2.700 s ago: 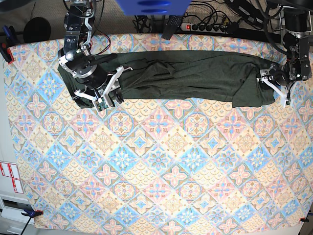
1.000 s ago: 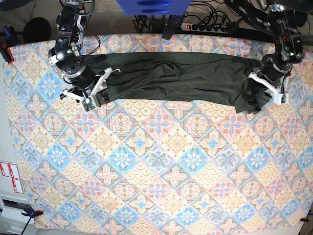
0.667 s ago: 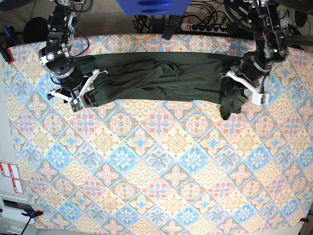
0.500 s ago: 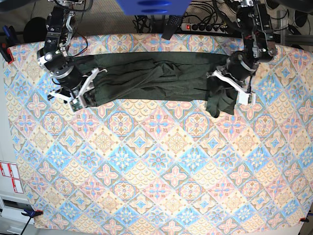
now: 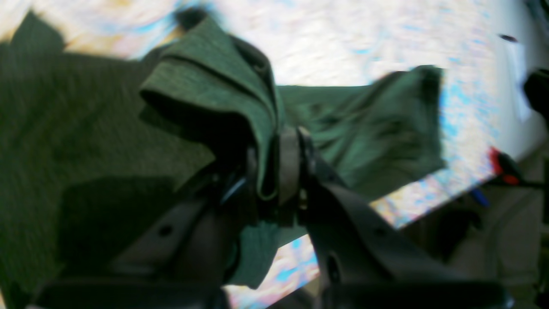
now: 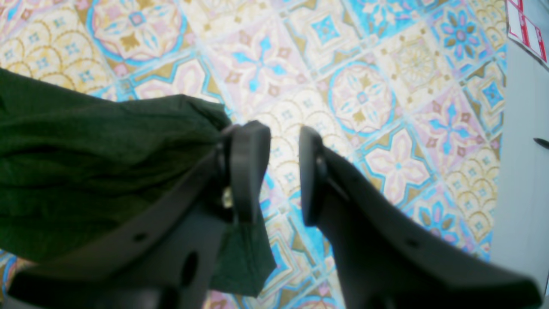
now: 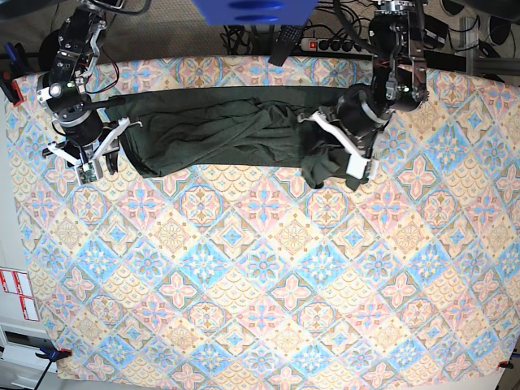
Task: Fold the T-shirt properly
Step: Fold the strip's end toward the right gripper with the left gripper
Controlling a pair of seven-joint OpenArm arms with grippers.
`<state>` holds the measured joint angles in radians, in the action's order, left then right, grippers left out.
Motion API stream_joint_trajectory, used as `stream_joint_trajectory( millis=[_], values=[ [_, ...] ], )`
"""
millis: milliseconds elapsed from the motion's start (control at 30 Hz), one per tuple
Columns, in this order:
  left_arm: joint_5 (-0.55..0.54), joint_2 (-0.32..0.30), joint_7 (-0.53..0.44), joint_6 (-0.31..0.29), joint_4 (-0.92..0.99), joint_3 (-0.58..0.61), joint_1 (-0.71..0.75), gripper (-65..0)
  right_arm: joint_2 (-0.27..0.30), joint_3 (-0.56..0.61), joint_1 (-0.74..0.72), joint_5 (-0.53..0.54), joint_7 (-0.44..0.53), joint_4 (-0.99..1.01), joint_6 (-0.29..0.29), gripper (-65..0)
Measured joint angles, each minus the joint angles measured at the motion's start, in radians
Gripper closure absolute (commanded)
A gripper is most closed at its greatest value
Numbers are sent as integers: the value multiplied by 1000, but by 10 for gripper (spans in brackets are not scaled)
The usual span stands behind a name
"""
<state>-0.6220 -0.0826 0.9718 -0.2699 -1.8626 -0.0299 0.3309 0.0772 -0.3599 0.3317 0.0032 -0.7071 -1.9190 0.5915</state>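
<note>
2 wrist views only: left end effector (image 5: 274,171) pinching T-shirt (image 5: 214,81); right end effector (image 6: 281,167) spread.

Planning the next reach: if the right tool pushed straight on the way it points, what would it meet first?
Probably the bare patterned tablecloth: nothing sits between the open right tool fingers. The T-shirt lies just beside one finger; depth is unclear.

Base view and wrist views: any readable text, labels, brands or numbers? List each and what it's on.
No text can be read anywhere.
Red-and-white stickers at the table's left edge: print too small to read.
The same stickers in the right wrist view: blurred, unreadable.
T-shirt: plain, no marking visible.
Tablecloth: pattern only, no words.
</note>
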Motion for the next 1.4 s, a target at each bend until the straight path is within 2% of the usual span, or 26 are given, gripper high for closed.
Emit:
stream_joint_trajectory(
  millis=[67,233,333,367,467,533,700,867,933,1000,1133,1400],
  values=[
    [0,0,-2,0,0,29,-7,-3,0,0,0,0,0,0,0,-161],
    [1,-6,2,2,0,111,-10,-67,0,0,-1,0,0,0,0,-161],
    [0,-9,2,0,0,120,-9,-146,0,0,-1,0,0,0,0,-161],
    [0,-27,10,0,0,120,-9,-182,0,0,-1,0,0,0,0,-161],
    [-8,-51,82,0,0,119,-13,-285,0,0,1,0,0,0,-1,-161],
    [-7,-63,95,0,-2,111,-13,-348,-2,0,1,0,0,0,0,-161],
    [-9,-131,91,-4,-73,109,-14,-438,-1,0,1,0,0,0,2,-161],
    [-13,-153,98,-8,-84,-25,-12,-447,-2,0,-1,0,-1,0,2,-166],
    [-6,-178,95,-4,-80,-92,-10,-447,9,3,-2,2,-68,0,2,-172],
    [-6,-212,94,-5,-57,-123,-9,-447,44,11,-2,4,-122,16,7,-202],
    [-4,-260,100,-5,-8,-131,-1,-447,80,2,-5,-1,-173,65,-2,-259],
    [4,-269,94,-5,117,-129,-2,-447,76,11,-116,20,-179,144,3,-267]
  ],
)
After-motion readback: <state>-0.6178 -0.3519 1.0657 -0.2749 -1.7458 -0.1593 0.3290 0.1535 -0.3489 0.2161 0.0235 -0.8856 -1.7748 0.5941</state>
